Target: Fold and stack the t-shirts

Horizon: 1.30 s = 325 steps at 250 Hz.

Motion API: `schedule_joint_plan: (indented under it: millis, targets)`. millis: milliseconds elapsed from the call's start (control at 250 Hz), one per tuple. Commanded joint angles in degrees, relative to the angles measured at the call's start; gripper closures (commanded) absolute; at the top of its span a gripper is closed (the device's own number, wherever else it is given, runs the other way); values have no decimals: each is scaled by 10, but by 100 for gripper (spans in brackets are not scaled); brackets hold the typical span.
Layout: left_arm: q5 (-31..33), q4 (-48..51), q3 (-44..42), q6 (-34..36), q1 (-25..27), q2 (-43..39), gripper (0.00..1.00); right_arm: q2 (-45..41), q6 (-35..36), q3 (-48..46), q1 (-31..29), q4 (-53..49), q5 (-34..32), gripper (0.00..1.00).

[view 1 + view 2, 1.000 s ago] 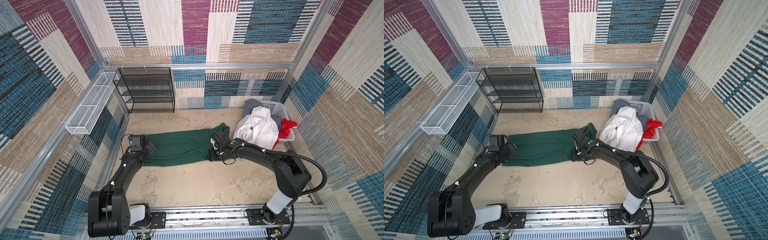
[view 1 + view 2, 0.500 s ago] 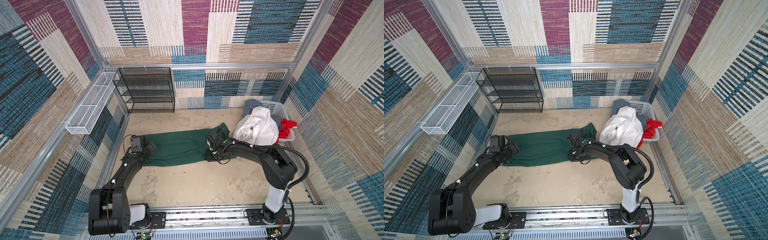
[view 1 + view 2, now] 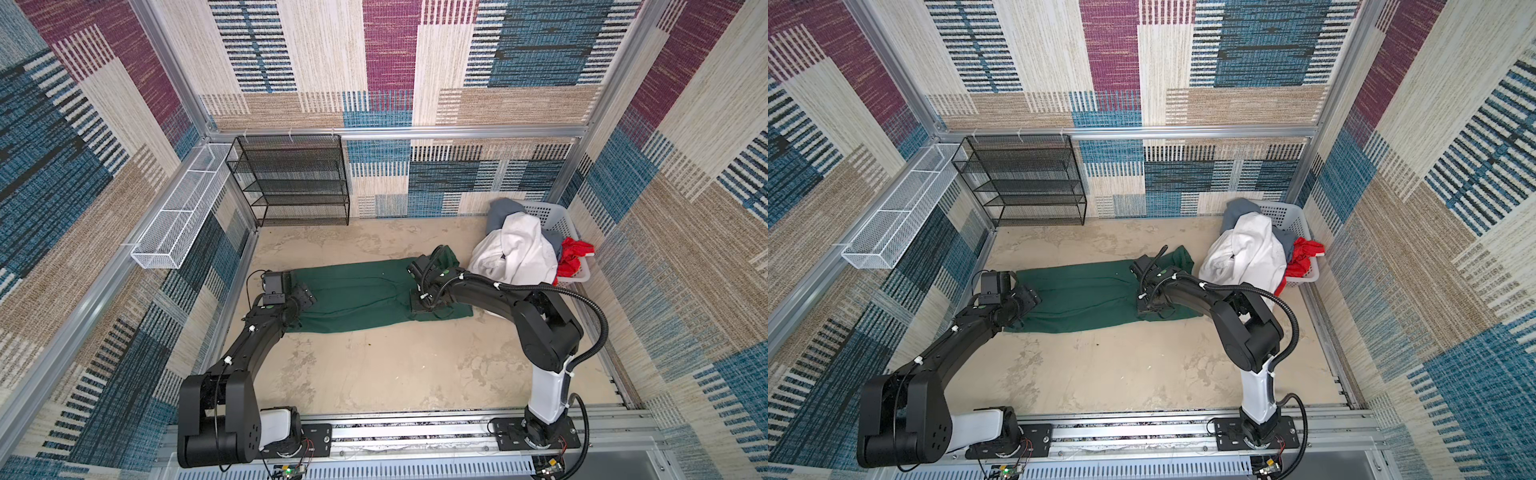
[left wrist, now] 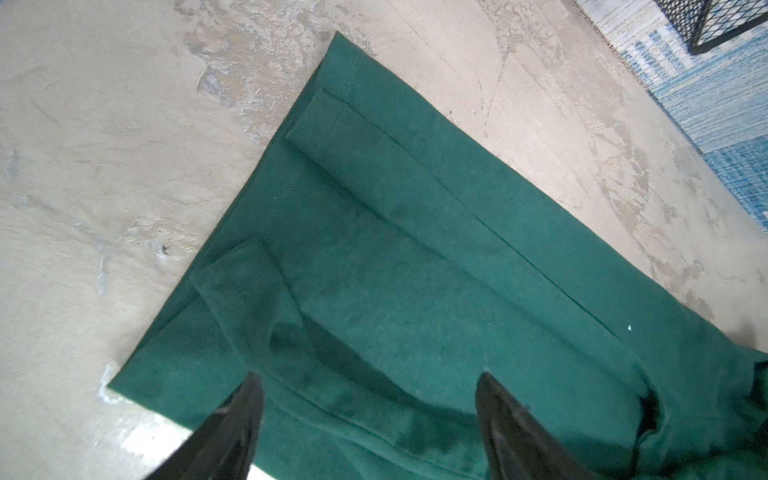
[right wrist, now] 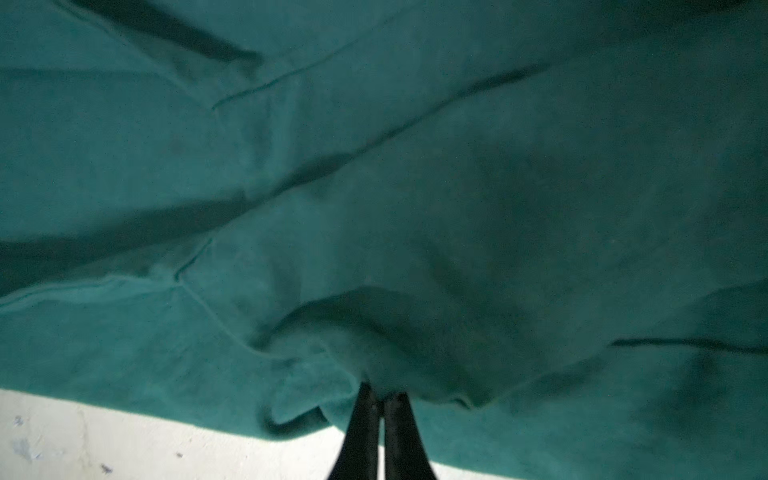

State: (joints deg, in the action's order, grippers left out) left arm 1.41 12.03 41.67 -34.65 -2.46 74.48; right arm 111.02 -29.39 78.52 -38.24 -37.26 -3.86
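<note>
One t-shirt part-folded, none stacked.
Dark green t-shirt (image 3: 357, 295) flat on table (image 3: 374, 374), long sides turned in; right gripper (image 5: 380, 395) pinching its cloth at end nearest basket (image 3: 552, 216), left gripper (image 4: 369, 378) spread above opposite end. White, grey and red t-shirts (image 3: 519, 253) heaped in basket, unfolded. No readable writing.

The spread t-shirt (image 3: 357, 295) lies across the middle of the table (image 3: 374, 374), the left gripper (image 3: 306, 294) over its left end and the right gripper (image 3: 417, 308) on its right end. Behind and right of it, heaped t-shirts (image 3: 519, 253) fill the basket (image 3: 552, 212); the mesh shelf rack (image 3: 291, 183) stands rear left.
</note>
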Motion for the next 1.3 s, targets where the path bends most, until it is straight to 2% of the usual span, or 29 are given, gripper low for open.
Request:
schedule_joint_plan:
  millis: [0, 124, 496, 852, 1032, 1296]
  targets:
    - [16, -10, -7, 16, 0, -7, 19, 20, 15, 35, -1, -21, -55, 100]
    - [21, -10, -7, 17, 0, -13, 19, 68, 32, 110, -1, -62, -121, 100]
    - [13, -13, -5, 16, 0, -8, 19, 197, 111, 296, -1, -134, -223, 100]
    - [5, -1, 8, 17, 0, 12, 19, 219, 194, 321, -12, -101, -255, 98]
    - [2, 2, 8, 16, 0, 17, 19, 198, 239, 306, -25, -54, -251, 99]
    - [1, 5, 9, 16, 0, 16, 19, 216, 254, 330, -30, -50, -252, 97]
